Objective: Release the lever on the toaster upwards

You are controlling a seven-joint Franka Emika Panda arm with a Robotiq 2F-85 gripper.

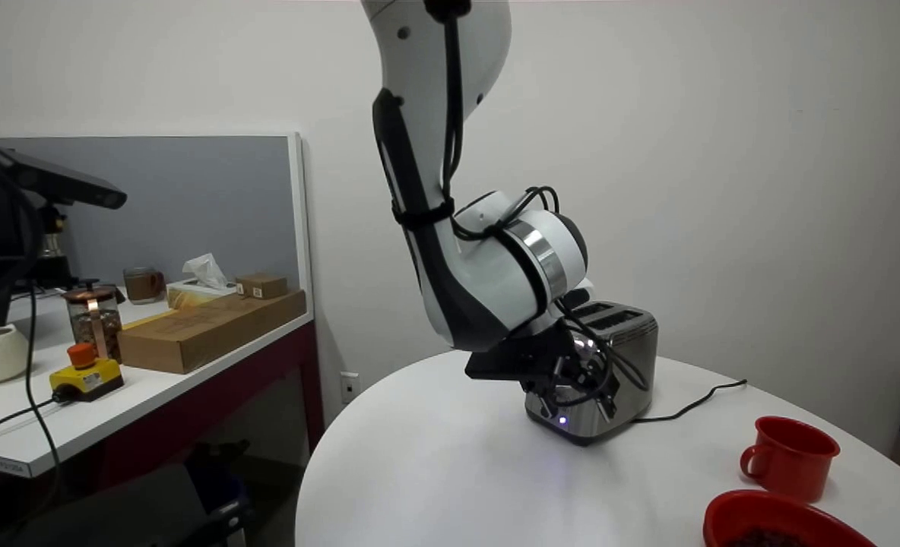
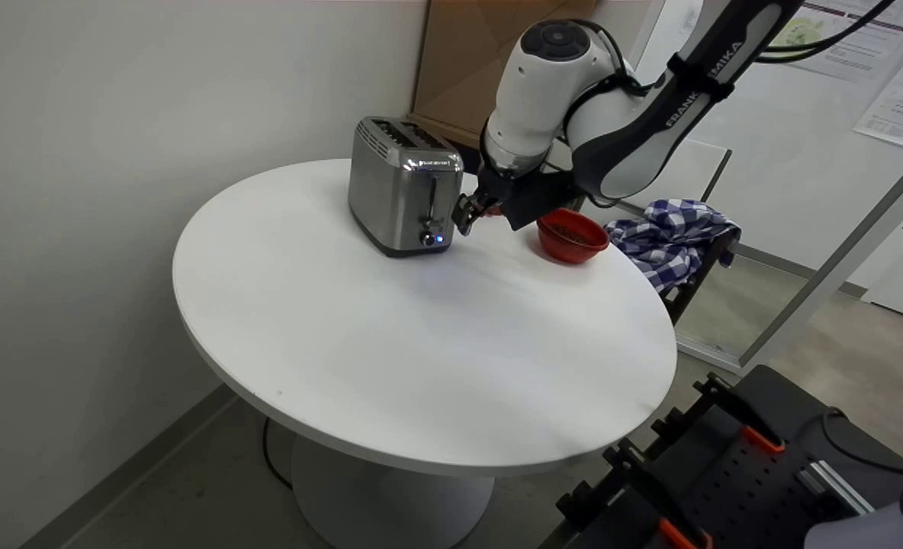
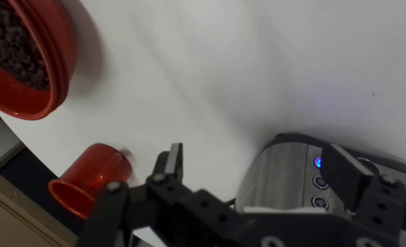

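One upward push appears to be the whole job, and nothing shows it done yet. The toaster [image 2: 400, 187] stands upright on the white surface [image 2: 421, 343], and its lever [image 2: 429, 223] seems to sit low in its vertical slot [image 2: 433, 194], though it is small and hard to make out. A blue light [image 2: 439, 239] glows beside the dial [image 2: 428, 239], which would fit an engaged toaster. The jaws are spread wide and grip nothing, near the lever's side of the toaster; whether they touch it, I cannot tell. What is left, as I judge it, is to bring one jaw beneath the lever, raise it to the top of its travel, and then back away.
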